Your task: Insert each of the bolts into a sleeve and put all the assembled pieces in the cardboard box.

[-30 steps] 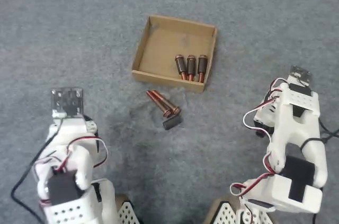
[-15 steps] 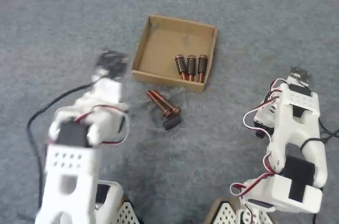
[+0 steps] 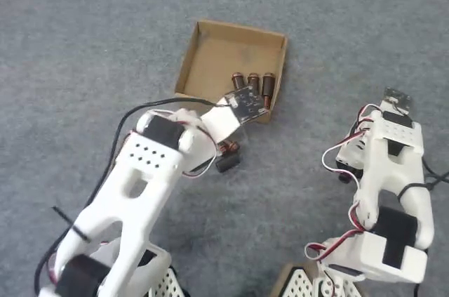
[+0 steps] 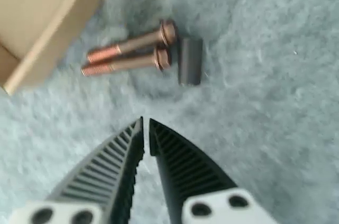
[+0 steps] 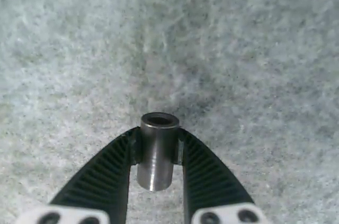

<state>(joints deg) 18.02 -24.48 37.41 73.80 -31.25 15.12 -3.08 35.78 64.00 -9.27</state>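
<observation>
Beside box (image 4: 37, 20), bolts (image 4: 130, 64), loose sleeve (image 4: 189, 61), left hand (image 4: 146, 126) closed, right hand (image 5: 158, 135) gripping second sleeve (image 5: 157, 158)

1. Our left arm (image 3: 144, 170) is stretched far forward and inward, on a slant toward the space in front of both arms, with its elbow bent.
2. Its wrist (image 3: 223, 121) points forward and downward, and a small camera board (image 3: 245, 102) sits on top of it.
3. Our left gripper (image 4: 145, 127) has its two ribbed fingers (image 4: 180, 166) brought together. Only a thin slit is between the tips, and nothing is held there.
4. Our right arm (image 3: 389, 185) is folded back on itself at the right side, with the elbow bent.
5. Our right gripper (image 5: 158, 142) points downward. Its fingers (image 5: 106, 176) press on both sides of a short dark sleeve (image 5: 156, 168), which stands upright between them.
</observation>
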